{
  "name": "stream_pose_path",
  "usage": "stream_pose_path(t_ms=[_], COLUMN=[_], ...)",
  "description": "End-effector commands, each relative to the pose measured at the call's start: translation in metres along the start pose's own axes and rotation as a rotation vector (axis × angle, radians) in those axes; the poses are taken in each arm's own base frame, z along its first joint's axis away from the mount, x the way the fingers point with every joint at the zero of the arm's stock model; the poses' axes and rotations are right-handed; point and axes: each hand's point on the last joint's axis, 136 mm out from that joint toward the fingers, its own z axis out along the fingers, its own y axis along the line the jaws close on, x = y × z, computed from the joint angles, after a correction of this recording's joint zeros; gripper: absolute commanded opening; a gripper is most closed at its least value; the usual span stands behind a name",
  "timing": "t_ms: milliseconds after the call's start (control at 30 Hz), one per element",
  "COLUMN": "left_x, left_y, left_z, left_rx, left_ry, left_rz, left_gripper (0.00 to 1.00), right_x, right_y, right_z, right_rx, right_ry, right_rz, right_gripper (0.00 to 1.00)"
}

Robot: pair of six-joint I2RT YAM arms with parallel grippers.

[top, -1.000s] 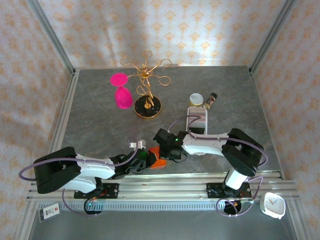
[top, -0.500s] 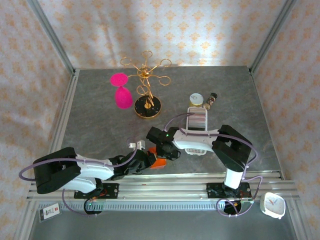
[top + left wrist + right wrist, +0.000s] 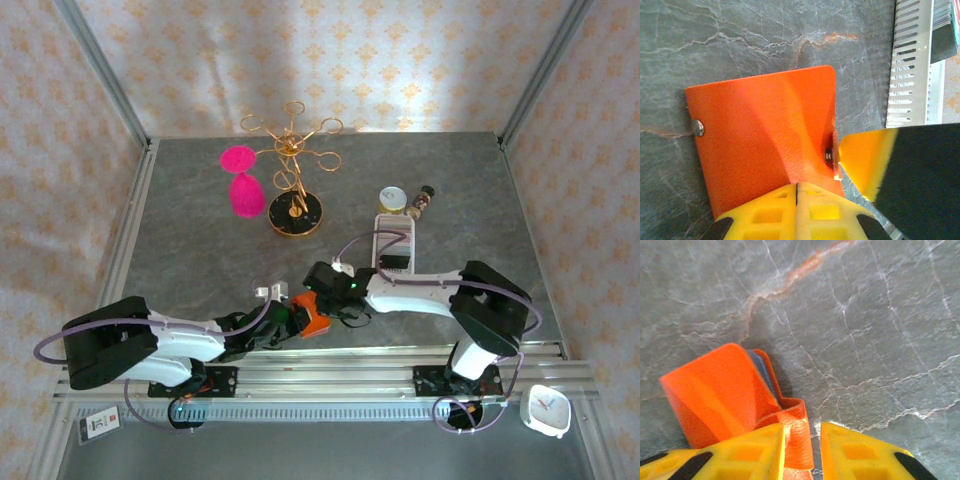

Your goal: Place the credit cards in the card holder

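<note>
Grey veined table (image 3: 200,250) bears the card holder (image 3: 312,322) between patterned walls (image 3: 330,60).

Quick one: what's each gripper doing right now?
Left gripper: closed on the edge of the orange wallet.
Right gripper: fingers straddle the wallet's flap, slight gap on one side; whether it grips cannot be told.

Both arms lie low over the desk and meet near its front middle. The left arm (image 3: 180,340) reaches rightward, its forearm almost level. The left pincer (image 3: 796,186) has its jaws pressed together on an edge of the card holder (image 3: 765,135). The right arm (image 3: 430,292) bends at the elbow and stretches leftward, wrist tipped down. The right pincer (image 3: 802,427) is narrowed onto the holder's raised flap, close beside the left pincer.
</note>
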Motion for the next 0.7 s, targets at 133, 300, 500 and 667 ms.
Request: stream_pose_path(t_ms=[133,300,500,667], left_x=[0.023,0.023,0.022,0.022], left_y=[0.062,0.063,0.063,0.063], left_z=[-0.004,-0.005,-0.006,-0.005], left_rx=[-0.214,-0.215,-0.212,-0.211], left_ry=[0.091,0.088,0.086,0.086], left_rz=[0.041,0.038,0.036,0.037], left_gripper=[0.00,0.00,0.00,0.00], right_x=[-0.014,-0.008,-0.005,-0.003], right_y=[0.025,0.022,0.013,0.011], right_z=[-0.022,-0.013,-0.004,0.000], right_rx=[-0.120,-0.072,-0.006,0.014], right_ry=[-0.091,-0.054,-0.040,-0.032], right_rz=[-0.050,-0.086,-0.099,-0.104], right_gripper=[0.34,0.35,0.26,0.18])
